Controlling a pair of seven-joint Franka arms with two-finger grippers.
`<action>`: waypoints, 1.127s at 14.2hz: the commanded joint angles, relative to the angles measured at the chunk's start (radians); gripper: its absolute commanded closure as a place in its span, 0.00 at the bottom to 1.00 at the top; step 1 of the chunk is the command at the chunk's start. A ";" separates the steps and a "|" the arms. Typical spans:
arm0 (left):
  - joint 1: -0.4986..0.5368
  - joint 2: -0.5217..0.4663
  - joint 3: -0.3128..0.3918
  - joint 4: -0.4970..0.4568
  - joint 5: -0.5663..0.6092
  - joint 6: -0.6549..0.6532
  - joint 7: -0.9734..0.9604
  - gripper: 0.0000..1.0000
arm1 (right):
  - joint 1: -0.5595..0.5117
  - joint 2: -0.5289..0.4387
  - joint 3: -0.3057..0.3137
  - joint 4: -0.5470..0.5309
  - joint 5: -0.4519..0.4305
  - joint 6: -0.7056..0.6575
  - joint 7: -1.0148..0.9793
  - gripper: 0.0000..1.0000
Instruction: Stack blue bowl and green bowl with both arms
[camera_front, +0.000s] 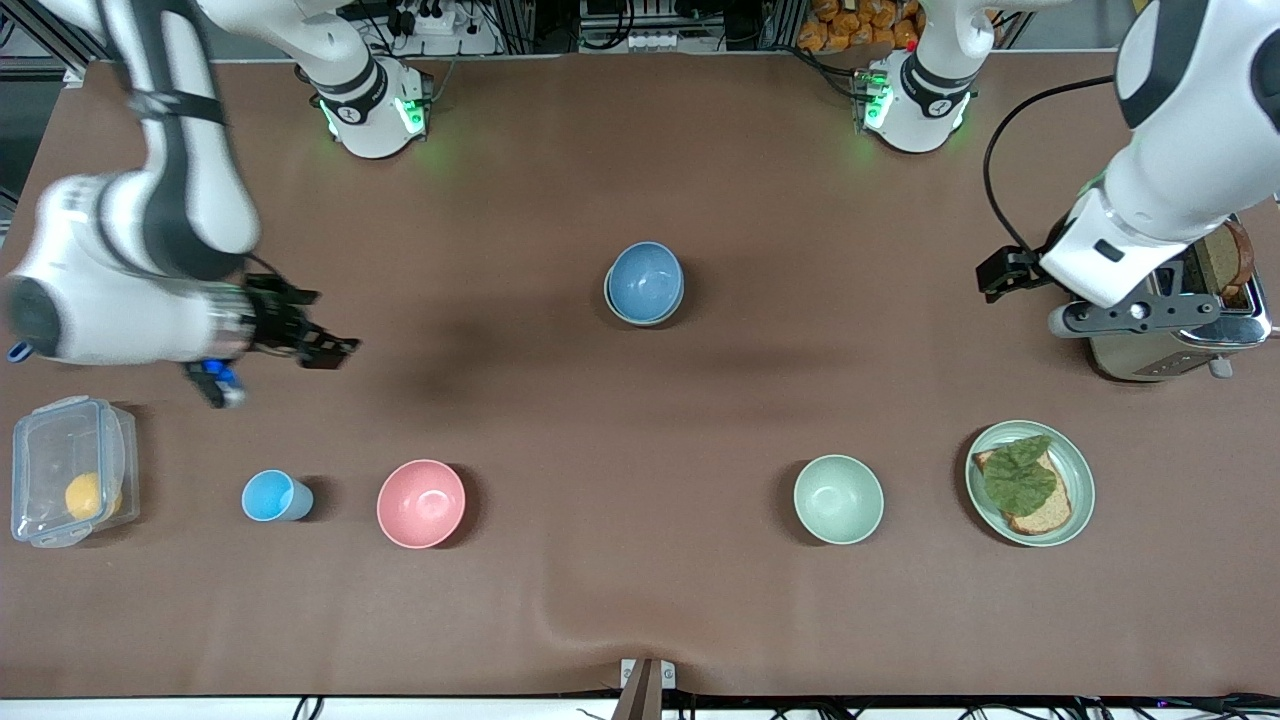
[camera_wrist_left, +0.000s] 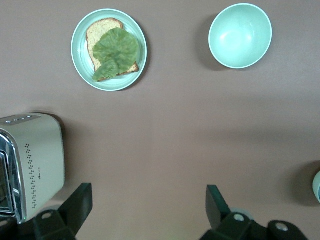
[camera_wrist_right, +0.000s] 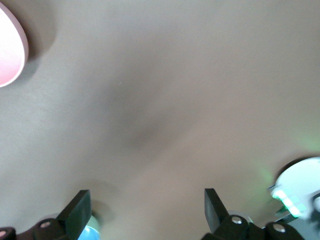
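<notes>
The blue bowl (camera_front: 645, 282) stood upright at mid-table. A second rim showed beneath it, so it appeared to sit nested in another bowl; which one could not be told. The green bowl (camera_front: 838, 498) stood alone, nearer the front camera and toward the left arm's end, beside the plate (camera_front: 1078, 462) with bread and lettuce. The two bowls were well apart.

The left pincer (camera_wrist_left: 147, 210) hung wide open and empty over bare table beside the toaster (camera_front: 1180, 340). The right pincer (camera_wrist_right: 145, 212) was likewise wide open and empty, over bare table toward the right arm's end, above the row holding the cup (camera_front: 275, 496) and the pink bowl (camera_front: 421, 503).

Handling, as judged: both bowls appeared light, rigid and matte, probably plastic or fibre composite, so not very slippery and unlikely to break. The only practical hold was the rim: one finger inside, one outside the wall, pinched from above. A one-sided rim grip would let a bowl tilt, so the lift should be slow. When the blue bowl is lifted, the bowl under it might cling and come up with it.
</notes>
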 joint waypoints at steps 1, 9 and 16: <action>-0.052 -0.057 0.106 -0.009 -0.046 -0.009 0.114 0.00 | -0.081 -0.077 0.035 0.025 -0.091 -0.030 -0.079 0.00; -0.023 -0.044 0.113 0.080 -0.072 -0.097 0.167 0.00 | -0.349 -0.277 0.362 0.125 -0.257 -0.073 -0.085 0.00; -0.025 -0.046 0.116 0.098 -0.072 -0.118 0.170 0.00 | -0.372 -0.275 0.367 0.205 -0.264 -0.099 -0.252 0.00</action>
